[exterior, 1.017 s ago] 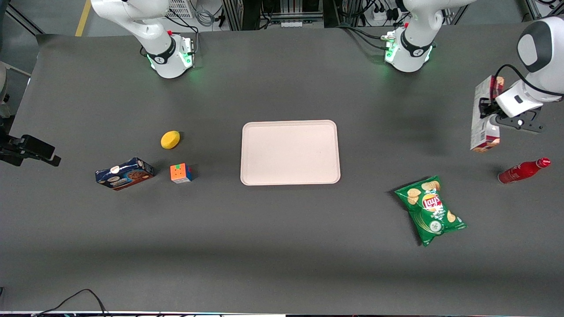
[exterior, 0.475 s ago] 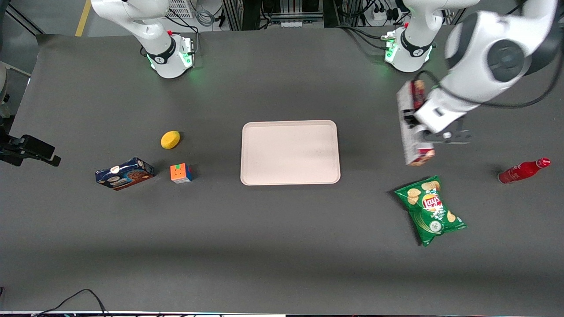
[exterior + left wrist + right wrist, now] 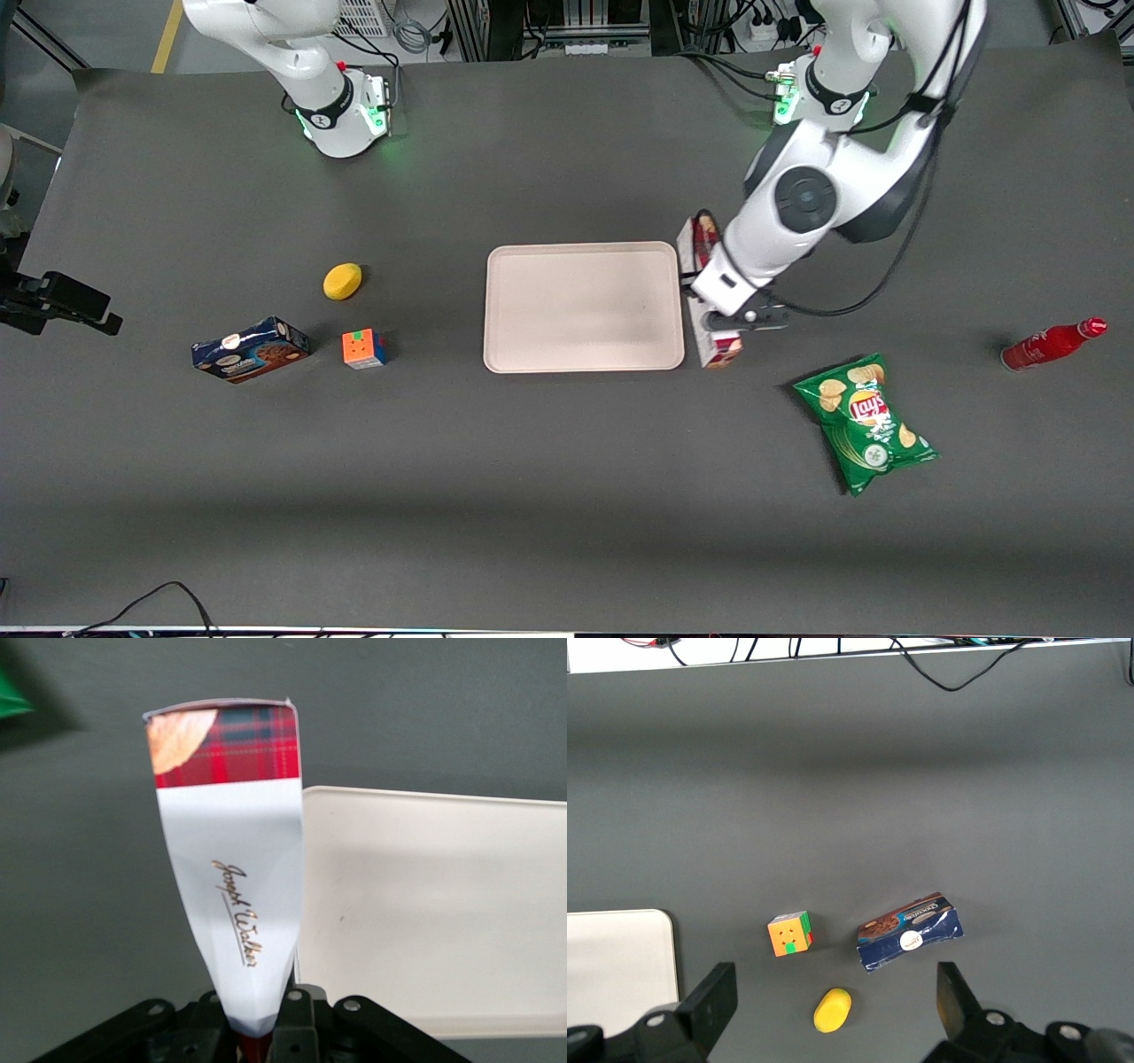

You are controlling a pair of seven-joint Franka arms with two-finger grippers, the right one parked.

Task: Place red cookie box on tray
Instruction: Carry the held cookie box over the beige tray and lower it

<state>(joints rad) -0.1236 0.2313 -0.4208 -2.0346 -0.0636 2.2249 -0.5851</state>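
Observation:
The red cookie box [image 3: 719, 347], long with a white label band and red tartan ends, hangs above the table just beside the tray's edge toward the working arm's end. My gripper [image 3: 709, 306] is shut on it near its middle. In the left wrist view the red cookie box [image 3: 235, 877] sticks out from between the fingers of the gripper [image 3: 261, 1023], its tartan end pointing away. The pale pinkish-cream tray [image 3: 585, 306] lies flat with nothing on it. The tray [image 3: 443, 904] sits right alongside the box in the wrist view.
A green chips bag [image 3: 866, 424] lies nearer the front camera than the gripper. A red bottle [image 3: 1052, 343] lies toward the working arm's end. Toward the parked arm's end sit a blue cookie box [image 3: 251, 349], a colour cube [image 3: 363, 348] and a yellow lemon-like object [image 3: 342, 281].
My gripper has carried the red cookie box from the working arm's end of the table across to the tray's edge and slightly lower.

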